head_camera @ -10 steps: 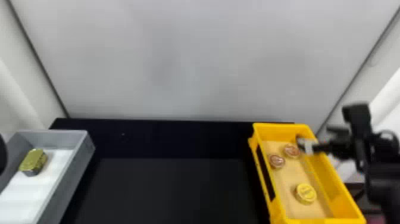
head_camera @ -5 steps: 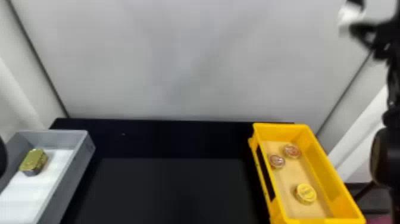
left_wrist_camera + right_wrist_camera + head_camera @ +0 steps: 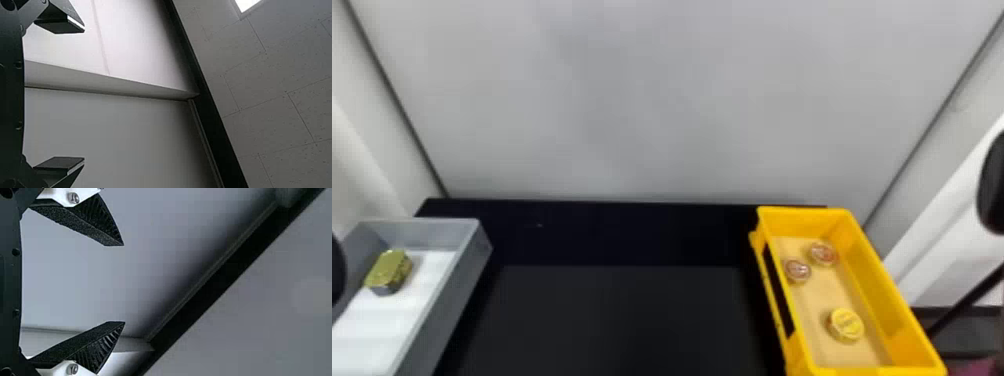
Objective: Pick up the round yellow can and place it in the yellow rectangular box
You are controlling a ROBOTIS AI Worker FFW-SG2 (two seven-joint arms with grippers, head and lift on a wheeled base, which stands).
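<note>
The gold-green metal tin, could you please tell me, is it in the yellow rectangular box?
No, the tin lies in the grey plastic tray at the head view's left.

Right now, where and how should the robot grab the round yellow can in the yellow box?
The round yellow can sits flat, top up, inside the walled yellow box, so probably come from straight above and squeeze opposite sides of its round edge.

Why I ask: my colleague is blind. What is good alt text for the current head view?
A round yellow can sits in a yellow rectangular box, two reddish-topped round cans behind it, at the right of a black table. At the left, a gray tray with a white bottom holds a gold-topped can.
</note>
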